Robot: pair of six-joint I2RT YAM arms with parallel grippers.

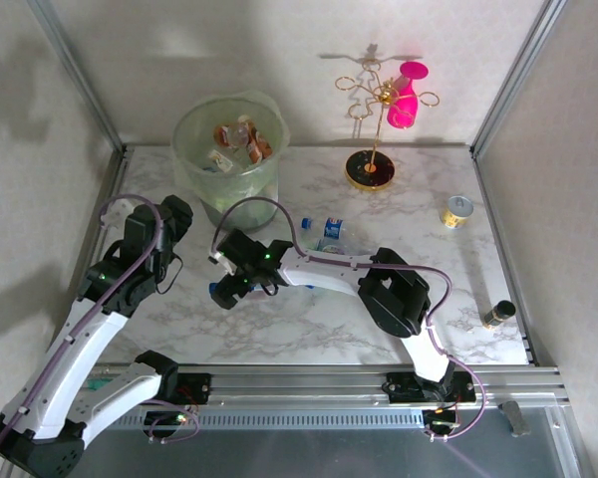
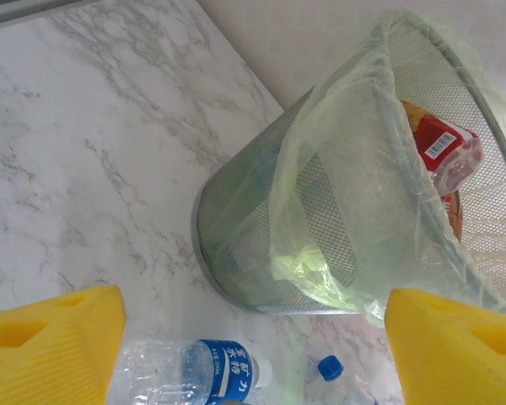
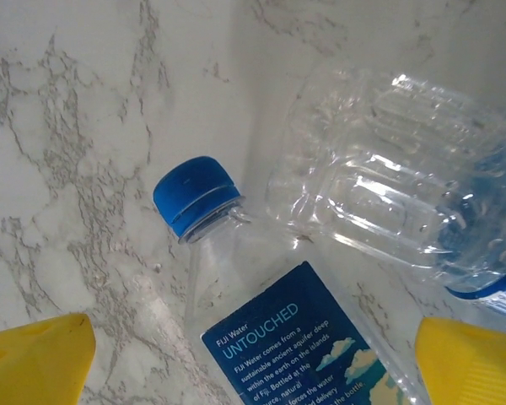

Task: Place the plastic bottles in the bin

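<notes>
Hovering spread over a clear, blue-capped plastic bottle (image 3: 261,287) on the counter (image 1: 309,334), left of middle, is the right hand (image 3: 253,363); the left hand (image 2: 253,346), spread too, hangs beside the round pale-green bin (image 2: 261,219) at the far-left corner.

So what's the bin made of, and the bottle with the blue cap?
The bin looks like grey metal mesh: its wall is full of tiny holes. A thin, crinkly pale-green plastic liner hangs over its rim. The bottle seems clear, shiny plastic: the table shows through it. Its cap looks like solid blue plastic.
</notes>
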